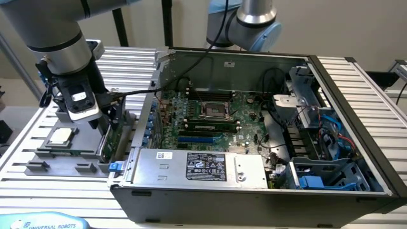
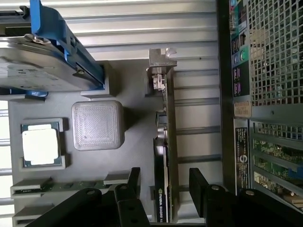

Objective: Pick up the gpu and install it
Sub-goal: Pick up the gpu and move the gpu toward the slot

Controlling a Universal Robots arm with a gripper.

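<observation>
The gpu (image 2: 165,156) stands on edge in a slot of the grey parts tray (image 2: 130,94). Its metal bracket (image 2: 161,61) is at the end away from the gripper (image 2: 166,183). In the exterior view the card (image 1: 108,142) sits at the tray's (image 1: 64,168) edge nearest the open computer case (image 1: 254,195), on the exterior view's left of it.

The gripper (image 1: 102,125) hangs right over the card. Its fingers (image 2: 134,182) are spread wide, one on each side of the board, and neither touches it.

The case's rear panel (image 2: 265,94), with its mesh grille, runs along just beside the card. Room on that side is tight, with only a strip of slatted table (image 2: 199,85) between them. On the card's other side lie a grey square block (image 2: 98,125), a processor chip (image 2: 41,144) in its holder, and a silver hard drive with blue rails (image 2: 40,61), all clear of the card.

Inside the case are the motherboard (image 1: 210,114) and the power supply (image 1: 197,167). A second robot arm (image 1: 251,21) stands behind the case.
</observation>
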